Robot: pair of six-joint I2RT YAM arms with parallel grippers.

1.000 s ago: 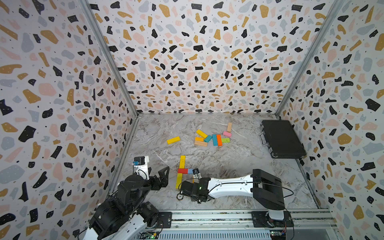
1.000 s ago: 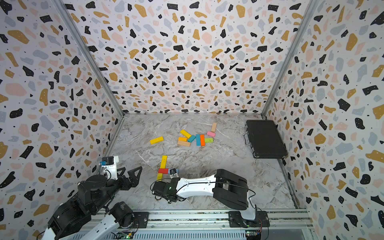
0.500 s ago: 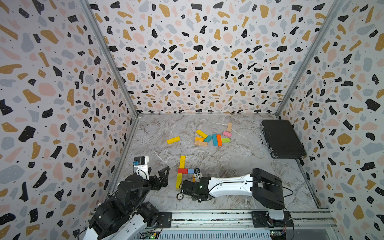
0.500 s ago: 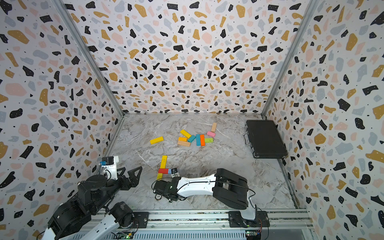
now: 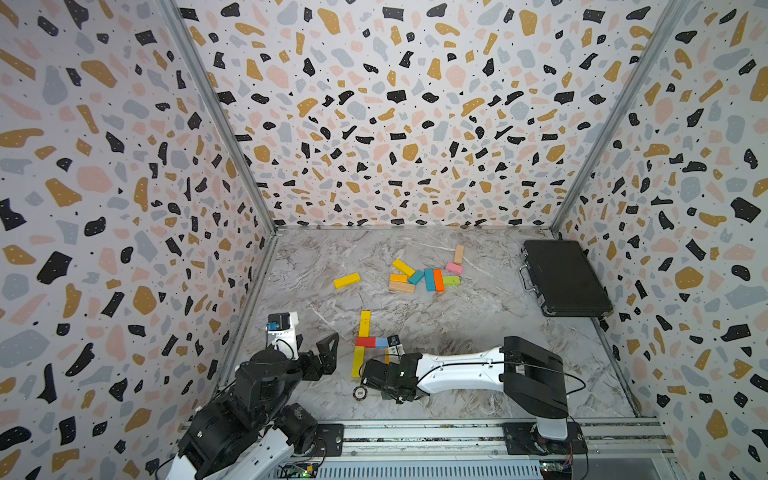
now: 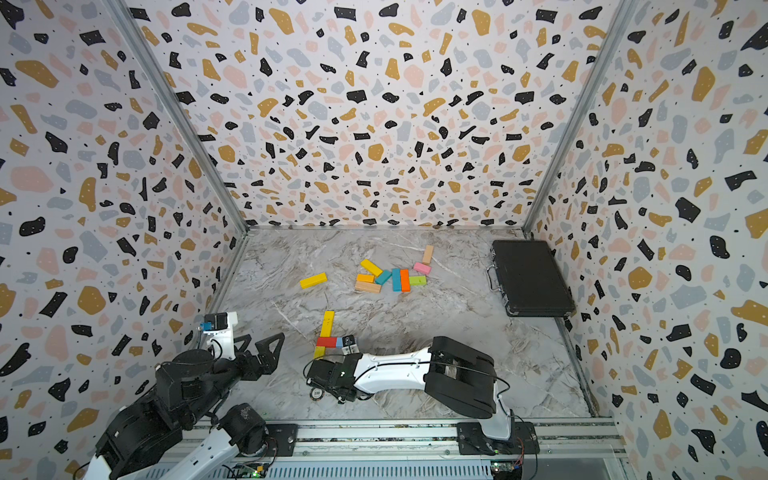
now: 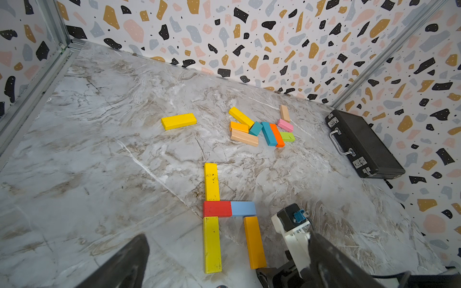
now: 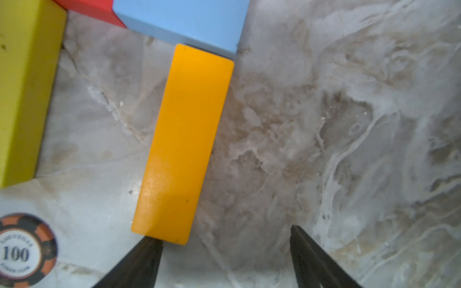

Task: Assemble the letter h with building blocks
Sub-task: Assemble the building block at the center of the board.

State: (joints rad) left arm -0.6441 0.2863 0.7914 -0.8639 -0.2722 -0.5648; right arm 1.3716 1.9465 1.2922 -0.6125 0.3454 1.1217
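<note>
Five building blocks lie flat in an h shape: a yellow one (image 7: 211, 181) above a red (image 7: 217, 209) and a blue one (image 7: 243, 208) side by side, a second yellow (image 7: 212, 245) under the red, and an orange one (image 7: 254, 241) under the blue. My right gripper (image 8: 224, 246) is open just in front of the orange block's (image 8: 183, 144) near end. One fingertip (image 8: 149, 251) is next to that end, with bare floor between the fingers. My left gripper (image 7: 229, 264) hangs open and empty at the near left (image 5: 320, 357). Several loose blocks (image 5: 428, 276) lie farther back.
A lone yellow block (image 5: 346, 280) lies left of the loose pile. A shut black case (image 5: 565, 278) lies by the right wall. A round disc marked 100 (image 5: 360, 392) sits near the right wrist. The right arm (image 5: 457, 370) stretches low across the front floor.
</note>
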